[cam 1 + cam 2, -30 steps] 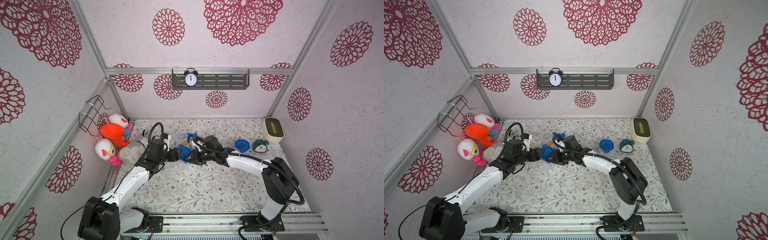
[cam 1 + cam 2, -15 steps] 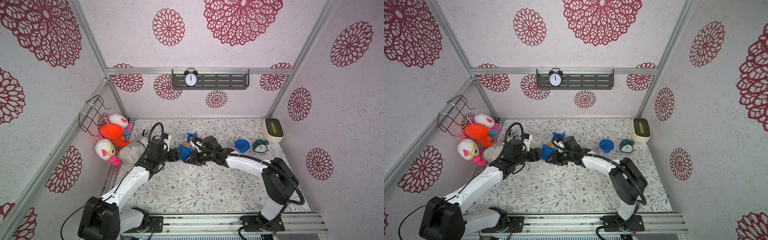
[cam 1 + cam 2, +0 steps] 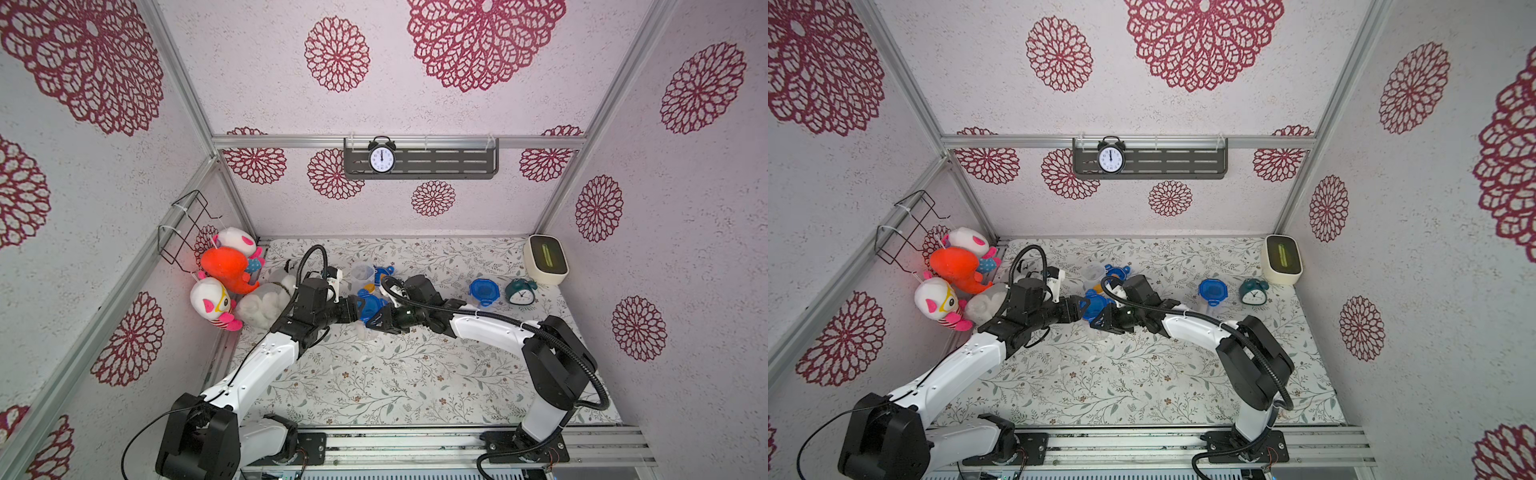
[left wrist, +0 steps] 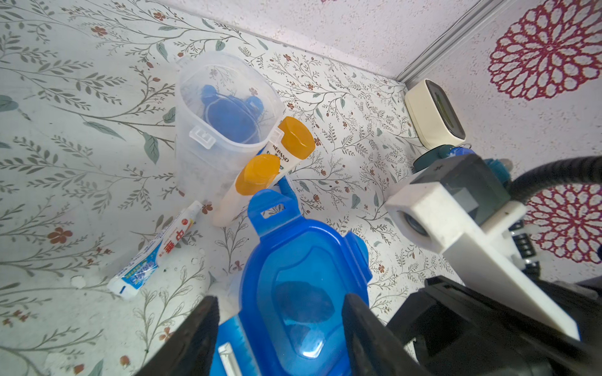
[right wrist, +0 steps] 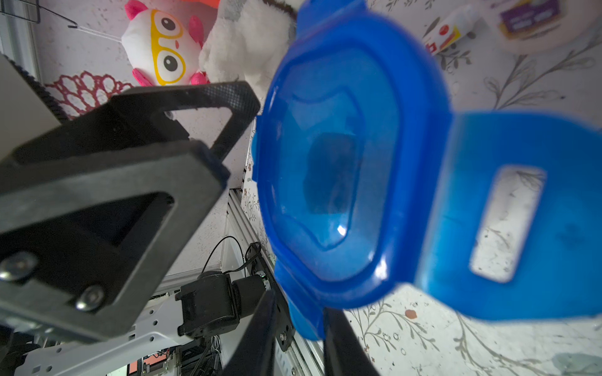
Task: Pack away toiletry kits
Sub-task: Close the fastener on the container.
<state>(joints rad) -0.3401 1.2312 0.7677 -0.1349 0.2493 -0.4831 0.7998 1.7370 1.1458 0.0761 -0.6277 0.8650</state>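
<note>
Holding the blue-lidded jar (image 4: 303, 254) in a half-wide grip, left gripper (image 4: 281, 299), right gripper (image 5: 299, 309) narrow around one lid tab (image 5: 306, 325), real grip not clear, toothpaste tube (image 4: 156, 254) lying near.

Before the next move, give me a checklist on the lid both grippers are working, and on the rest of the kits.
1. Left gripper braces blue lid: jaws against both sides, ok.
2. Right gripper on a side tab: tab sits between the jaws, clamped or not cannot tell.
3. Every tab latched: raised tab sticks up, not ok.
4. Next kit packed: orange-capped bottles and toothpaste tube lie outside open jar, not ok.
5. Closed jar beside teal clock lidded: ok.
</note>
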